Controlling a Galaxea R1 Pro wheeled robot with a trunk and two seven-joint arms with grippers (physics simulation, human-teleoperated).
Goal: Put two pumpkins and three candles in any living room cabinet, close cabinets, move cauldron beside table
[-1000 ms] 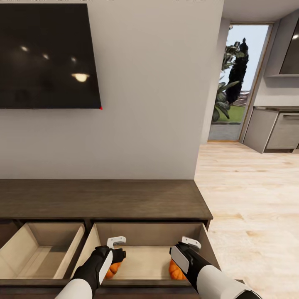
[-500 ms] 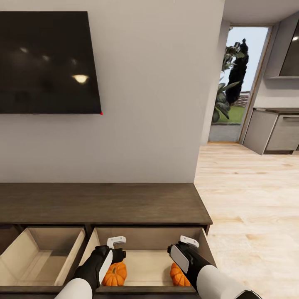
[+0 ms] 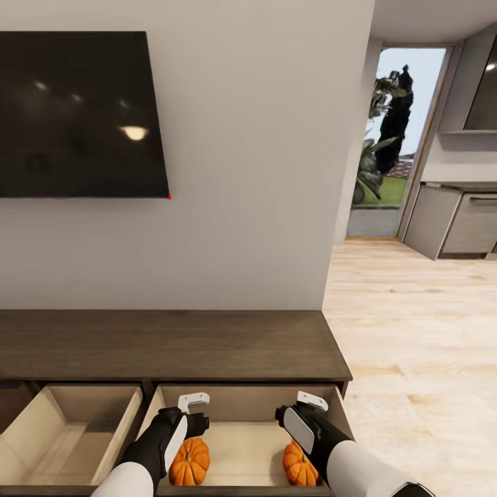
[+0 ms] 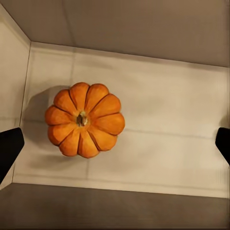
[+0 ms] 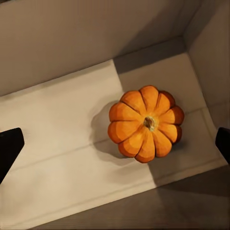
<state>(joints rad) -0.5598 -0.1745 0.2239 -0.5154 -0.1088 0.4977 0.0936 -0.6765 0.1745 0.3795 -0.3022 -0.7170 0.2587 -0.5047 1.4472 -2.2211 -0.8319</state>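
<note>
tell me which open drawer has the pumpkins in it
The right-hand open drawer, under both tools: one pumpkin sits below the left tool, the other pumpkin below the right tool. The left-hand drawer looks bare.

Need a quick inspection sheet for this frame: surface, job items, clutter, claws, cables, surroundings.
Surface: dark-brown cabinet, top bare, two drawers pulled open.
Job's things: left pumpkin and right pumpkin both resting on the right drawer's floor, apart, stems up. Left drawer holds nothing seen.
Clutter: nothing seen.
Claws: left claw open above its pumpkin; right claw open above its pumpkin.
Cables: nothing seen.
Surroundings: wall TV, wood floor, kitchen units.
</note>
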